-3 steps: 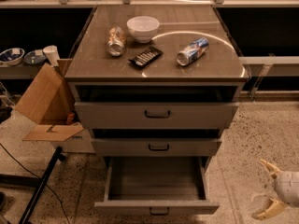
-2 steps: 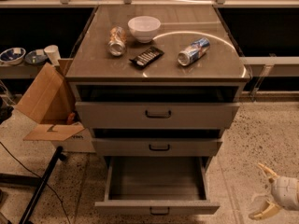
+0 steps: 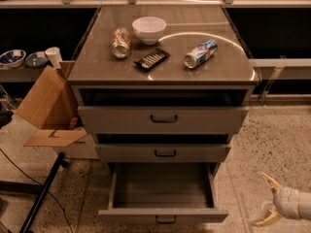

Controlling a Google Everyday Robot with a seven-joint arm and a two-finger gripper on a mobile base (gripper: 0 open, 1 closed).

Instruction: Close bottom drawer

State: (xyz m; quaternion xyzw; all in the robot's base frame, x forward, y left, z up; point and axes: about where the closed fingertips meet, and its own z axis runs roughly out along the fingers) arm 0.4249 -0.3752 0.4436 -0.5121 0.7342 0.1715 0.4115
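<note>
Gripper (image 3: 260, 199) sits low, right of the bottom drawer (image 3: 136, 214) and apart from it, pale fingers (image 3: 268, 181) spread wide with nothing between them. Change over the last second: it has crept a little leftward, toward the drawer's right front corner; height clearly lower, spread unchanged. Bottom drawer has not moved: pulled well out, grey interior showing, front panel with its black handle (image 3: 165, 220) facing the camera. No contact yet. Reading: approach stage, closing not begun. It likely needs to come round in front of the panel, not beside it, before an inward push will work. Middle drawer (image 3: 163, 153), just above, looks nearly shut and out of the way.
</note>
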